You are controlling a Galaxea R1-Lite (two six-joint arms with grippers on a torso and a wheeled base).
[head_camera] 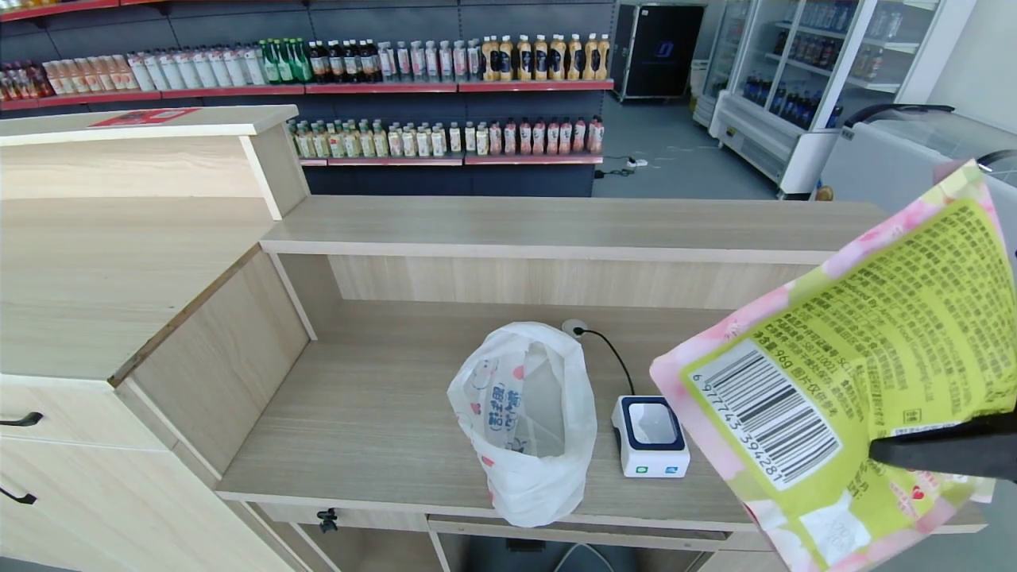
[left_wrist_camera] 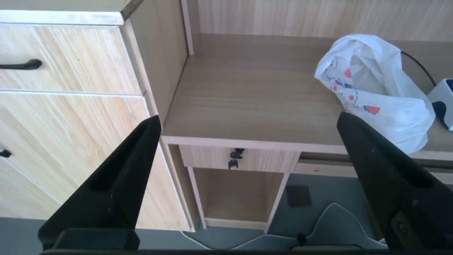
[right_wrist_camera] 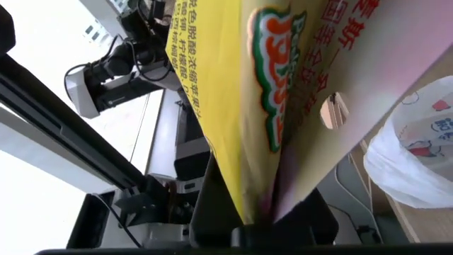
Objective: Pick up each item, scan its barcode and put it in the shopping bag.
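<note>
Pouch (head_camera: 866, 373) clamped at one edge in right pincer (head_camera: 898, 451).
Probably light, soft and slippery, so an edge hold suited it; left pincer (left_wrist_camera: 248, 184) stood apart.

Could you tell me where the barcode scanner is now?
In the head view, the small white barcode scanner sits on the wooden counter, just right of the white plastic shopping bag.

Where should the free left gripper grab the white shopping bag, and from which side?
Probably the shopping bag by its raised rim on the robot's left, pinched from above by the left gripper. The bag stands upright with its mouth open upward, and that edge is clear of the scanner.
</note>
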